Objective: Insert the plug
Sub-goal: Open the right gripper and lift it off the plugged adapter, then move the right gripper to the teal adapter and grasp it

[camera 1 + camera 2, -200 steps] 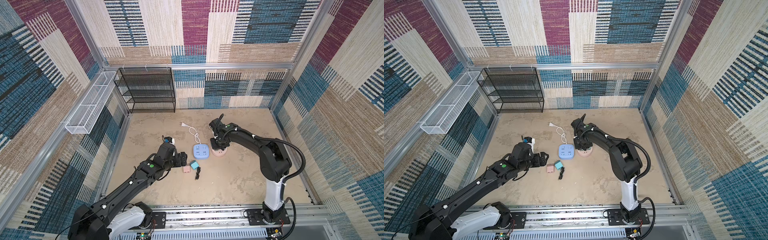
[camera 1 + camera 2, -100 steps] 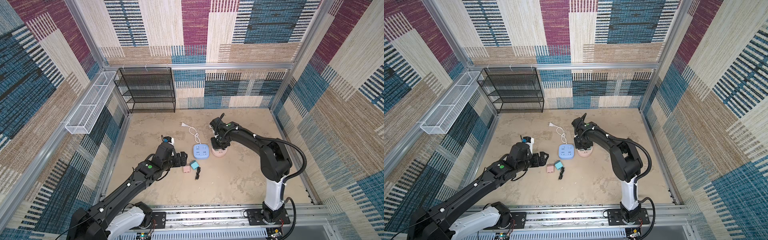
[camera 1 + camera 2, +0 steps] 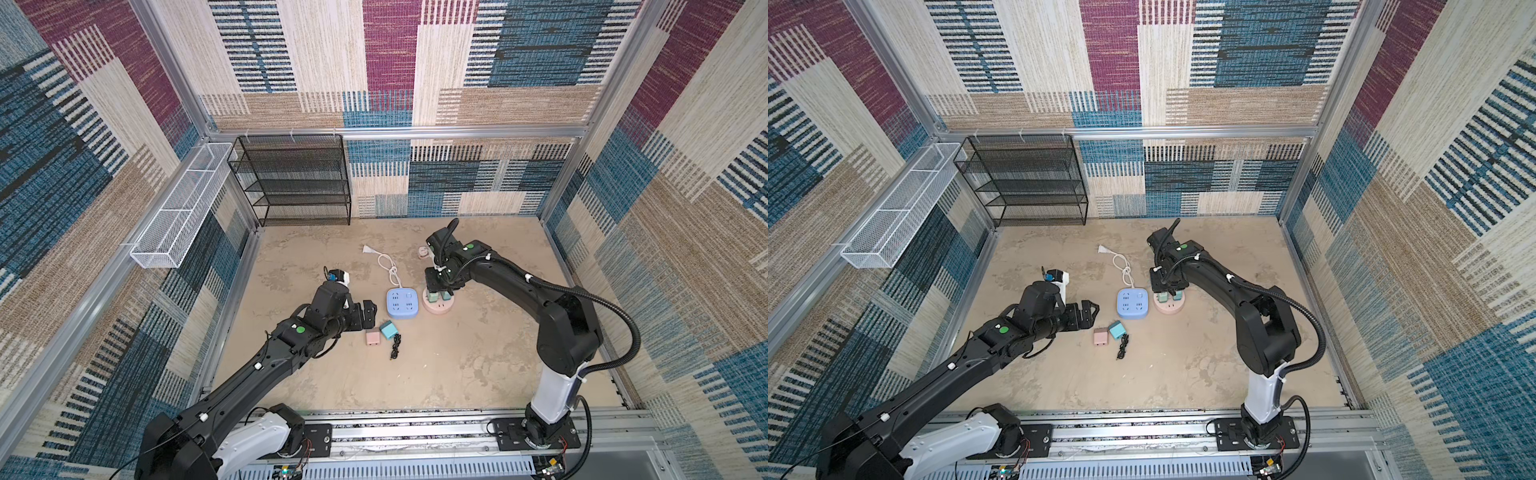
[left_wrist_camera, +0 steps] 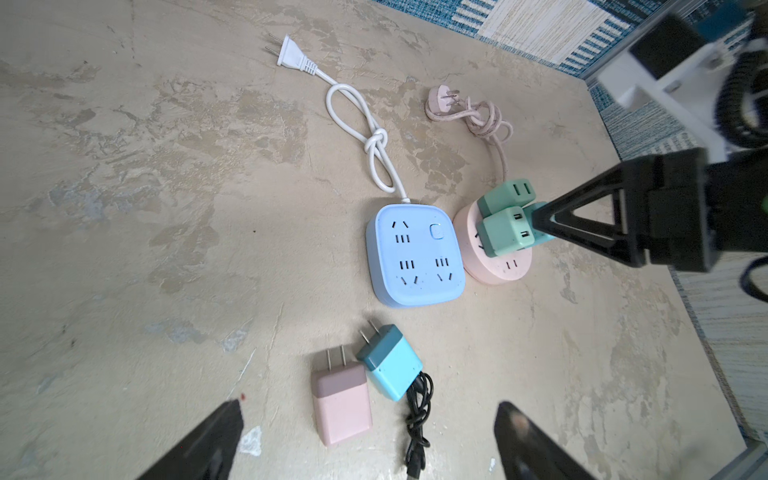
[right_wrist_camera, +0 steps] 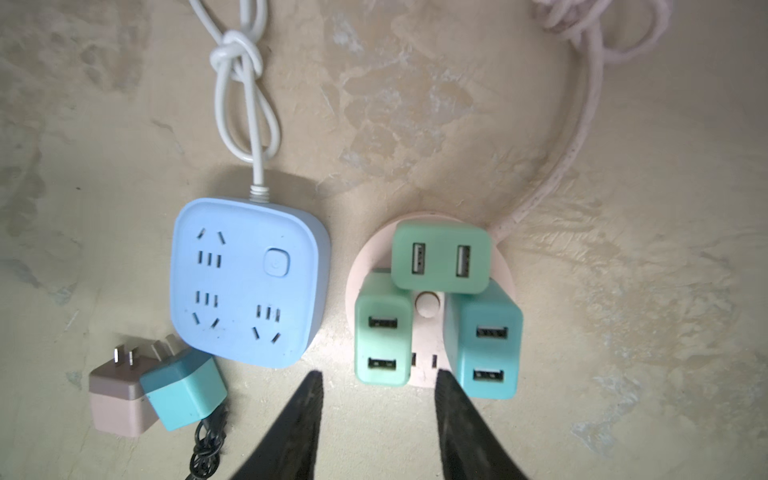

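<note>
A round pink power strip (image 5: pixel 424 368) (image 3: pixel 440 309) carries three green and teal USB plugs (image 5: pixel 440 255), all standing upright in its sockets. My right gripper (image 5: pixel 379 380) (image 3: pixel 438 286) hovers just above them, open, with nothing between its fingers. Beside it lies a blue square power strip (image 4: pixel 415 257) (image 3: pixel 402 303) with empty sockets. A pink charger plug (image 4: pixel 340 403) (image 3: pixel 372 337) and a teal charger plug (image 4: pixel 390 365) (image 3: pixel 389 330) lie flat on the floor in front of my left gripper (image 4: pixel 369 411) (image 3: pixel 368 311), which is wide open and empty.
A coiled black cable (image 4: pixel 417 419) lies against the teal charger. The blue strip's knotted white cord (image 4: pixel 374 145) and the pink strip's cord (image 4: pixel 478 118) trail toward the back. A black mesh shelf (image 3: pixel 299 178) and a white wire basket (image 3: pixel 178 216) stand at the back left.
My right gripper has opened wider above the plugs on the pink strip. My left gripper has opened a little wider.
</note>
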Motion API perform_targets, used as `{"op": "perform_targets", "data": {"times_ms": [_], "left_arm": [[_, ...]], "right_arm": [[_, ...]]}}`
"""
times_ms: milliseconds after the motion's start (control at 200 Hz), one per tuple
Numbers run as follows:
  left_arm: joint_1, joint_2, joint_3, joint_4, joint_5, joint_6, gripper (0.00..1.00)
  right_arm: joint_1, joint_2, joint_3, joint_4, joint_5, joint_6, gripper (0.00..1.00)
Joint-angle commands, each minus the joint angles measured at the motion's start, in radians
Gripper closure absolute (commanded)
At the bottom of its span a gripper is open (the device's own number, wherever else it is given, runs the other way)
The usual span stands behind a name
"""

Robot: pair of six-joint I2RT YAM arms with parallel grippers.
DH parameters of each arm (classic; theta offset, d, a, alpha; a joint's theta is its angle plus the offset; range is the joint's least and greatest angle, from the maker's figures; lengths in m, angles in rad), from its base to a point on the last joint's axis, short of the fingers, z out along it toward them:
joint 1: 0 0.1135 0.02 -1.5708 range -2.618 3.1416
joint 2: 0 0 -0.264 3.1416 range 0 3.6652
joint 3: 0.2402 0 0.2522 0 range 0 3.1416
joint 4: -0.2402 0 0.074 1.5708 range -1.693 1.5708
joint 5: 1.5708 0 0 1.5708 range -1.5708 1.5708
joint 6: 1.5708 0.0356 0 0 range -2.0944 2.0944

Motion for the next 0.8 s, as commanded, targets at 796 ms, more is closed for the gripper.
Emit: {"op": "perform_targets", "data": {"times_ms": [796], "left_arm": [[0.100,-0.079,-0.054,-0.014,0.169,-0.045,0.00]], "right_arm": [[0.361,-0.241,-0.501,0.584,-0.060,0.031,0.47]]}}
